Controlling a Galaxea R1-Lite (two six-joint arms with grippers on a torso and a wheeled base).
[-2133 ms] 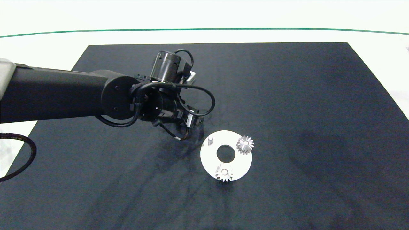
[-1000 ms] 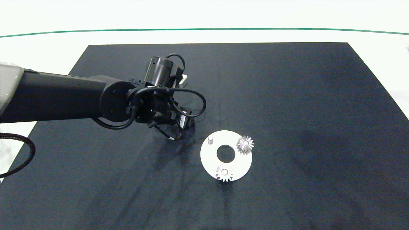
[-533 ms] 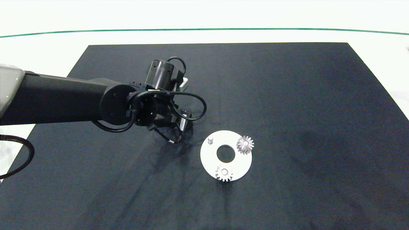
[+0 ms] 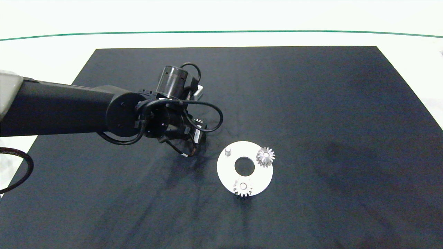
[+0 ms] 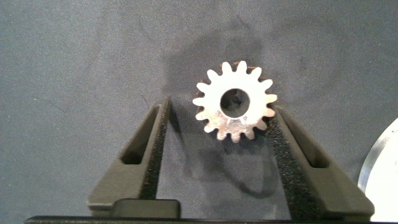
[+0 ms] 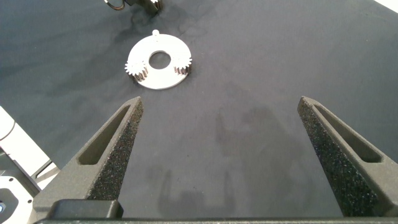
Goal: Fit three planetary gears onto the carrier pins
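We see the disc (image 4: 226, 171) lying on the mat (image 4: 311, 103), two gears (image 4: 265, 156) (image 4: 243, 187) seated on its pins and one pin (image 4: 227, 151) bare on its left. The third gear (image 5: 235, 101) lies between the left claw's (image 5: 224, 134) spread fingers, just left of the disc.

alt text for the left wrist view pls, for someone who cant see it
A small silvery planetary gear with a dark centre hole lies flat on the black mat, between the open jaws of the left gripper. One foam-lined finger touches or nearly touches the gear's teeth, while the other stands clear of it. The rim of the white carrier disc shows at one edge.
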